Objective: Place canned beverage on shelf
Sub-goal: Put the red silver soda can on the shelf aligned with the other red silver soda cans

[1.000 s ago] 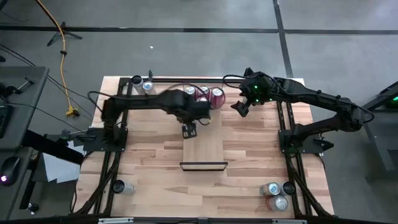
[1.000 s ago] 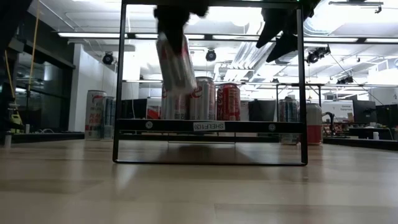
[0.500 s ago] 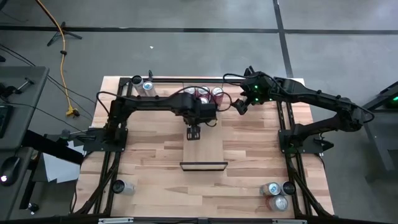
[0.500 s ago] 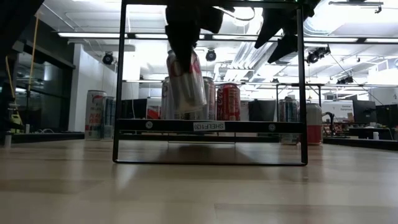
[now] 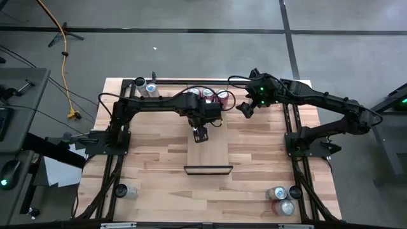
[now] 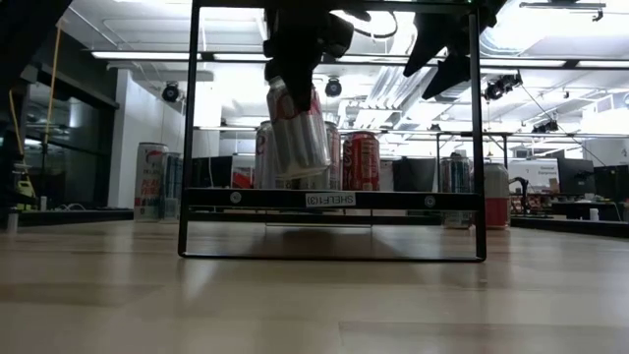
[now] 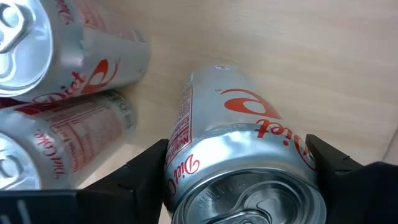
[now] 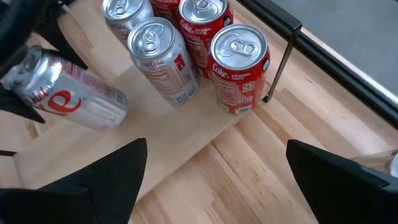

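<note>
Left gripper (image 5: 201, 133) over the far half of the shelf (image 5: 208, 152), fingers (image 7: 140, 171) closed partway around a silver Diet Coke can (image 7: 242, 155), held near its top rim. Can tilted, base lower than top, clear of the shelf surface in the low view (image 6: 298, 128). Red "Diet" script and a nutrition panel legible on its side in the left wrist view.

Shelf lying at the centre of the tabletop (image 5: 152, 165), dark strip toward the near edge; black wire frame (image 6: 187, 128) standing over it, white tag on the front bar too small to read reliably.

Standing upright at the far end of the shelf: two silver Diet Coke cans (image 8: 163, 59) and three red cans (image 8: 239, 67), the nearest red one marked "Coke" and "Original Taste".

Right gripper (image 5: 245, 108) above the far part of the tabletop, just beside the standing cans, fingers (image 8: 109, 177) spread wide, nothing between them.

Loose cans (image 5: 283, 198) grouped at the near right corner.
</note>
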Robot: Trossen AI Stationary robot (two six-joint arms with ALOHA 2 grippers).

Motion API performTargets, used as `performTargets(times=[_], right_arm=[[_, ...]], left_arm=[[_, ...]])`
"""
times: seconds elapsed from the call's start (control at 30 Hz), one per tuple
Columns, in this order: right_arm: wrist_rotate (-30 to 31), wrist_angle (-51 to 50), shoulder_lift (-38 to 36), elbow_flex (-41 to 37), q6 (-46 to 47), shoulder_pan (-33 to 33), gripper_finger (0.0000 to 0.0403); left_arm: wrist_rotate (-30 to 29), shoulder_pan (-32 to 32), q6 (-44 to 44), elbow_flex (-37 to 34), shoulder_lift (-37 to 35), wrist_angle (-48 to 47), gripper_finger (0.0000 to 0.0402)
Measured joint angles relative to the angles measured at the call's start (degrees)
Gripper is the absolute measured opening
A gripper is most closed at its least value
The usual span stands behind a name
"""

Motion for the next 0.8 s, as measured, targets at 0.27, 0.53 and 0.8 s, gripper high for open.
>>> performTargets(times=[0.27, 0.53, 0.8], right_arm=[[-1.60, 0.37, -0.60, 0.02, 1.11, 0.00, 0.0371], [-1.37, 0.70, -0.68, 0.02, 1.28, 0.00, 0.0371], [-0.81, 0.89, -0.68, 0.02, 1.82, 0.00, 0.0371]], left_arm=[[1.10, 0.37, -1.22, -0.61, 0.00, 1.69, 0.0238], [0.97, 0.90, -1.22, -1.44, 0.38, 2.61, 0.0245], [0.98, 0.82, -1.15, -1.29, 2.85, 2.52, 0.0247]])
